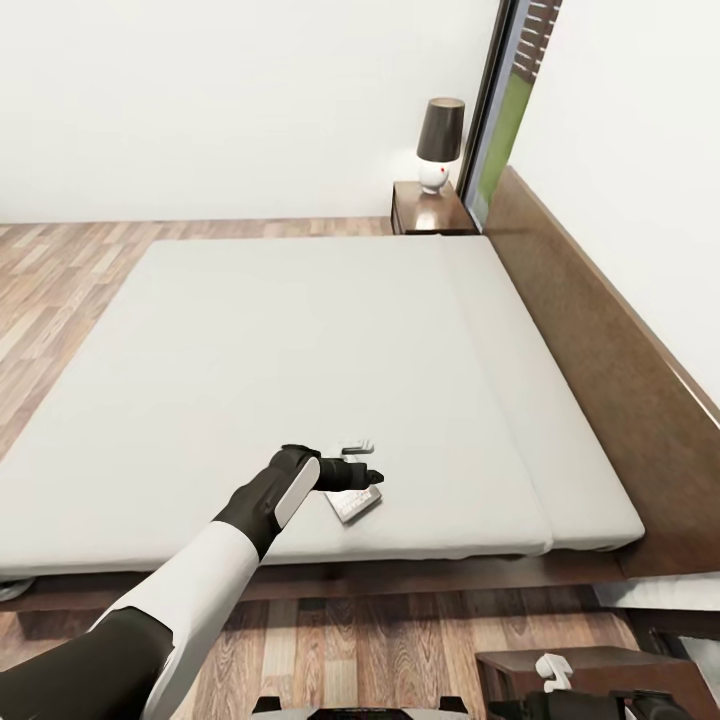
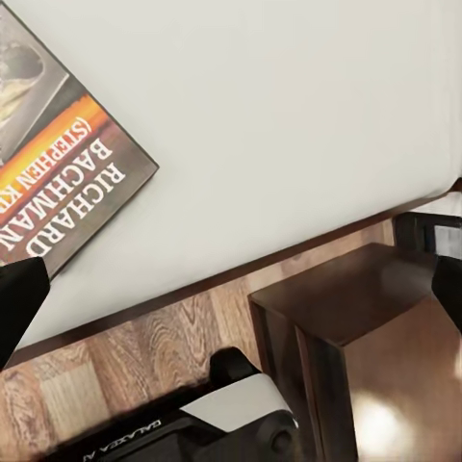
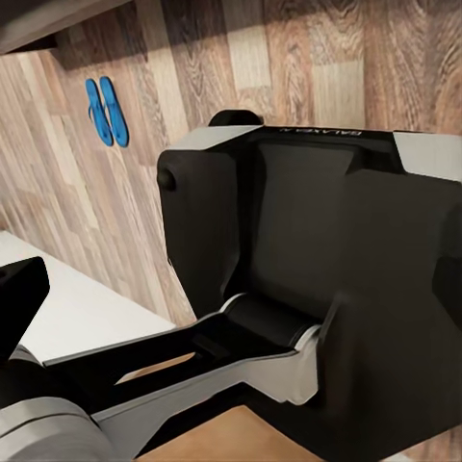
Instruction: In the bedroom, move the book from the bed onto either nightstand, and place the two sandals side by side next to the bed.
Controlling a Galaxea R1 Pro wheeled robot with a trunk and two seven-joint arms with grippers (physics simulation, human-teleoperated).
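Near the side edge of the bed (image 1: 300, 340), on its plain grey mattress, lies the book (image 1: 354, 503), flat and turned at an angle to the edge. The left gripper (image 1: 366, 461) is over it, its arm reaching in from the lower left of the head view; one pale part of the gripper shows just beyond the book and the dark wrist covers part of the cover, so I cannot tell whether the jaws are clamped on it or merely around it. From the left wrist camera the book (image 2: 58, 168) shows its orange band and the white lettering "Richard Bachman" (the dark fingertips sit at the two sides of that picture, well apart). Beyond the mattress edge in that view are the wood-plank floor (image 2: 125, 356) and a dark brown nightstand (image 2: 356, 318) standing just beside the bed.

At the far corner by the headboard (image 1: 600, 340) stands another small cabinet (image 1: 430, 212) with a dark-shaded lamp (image 1: 439, 143) on top, next to the tall window (image 1: 500, 110).

The right wrist camera looks down past the robot's base (image 3: 318, 289) at the floor, where the two blue sandals (image 3: 106, 112) lie side by side, touching or nearly so. Whether the right gripper is open cannot be told
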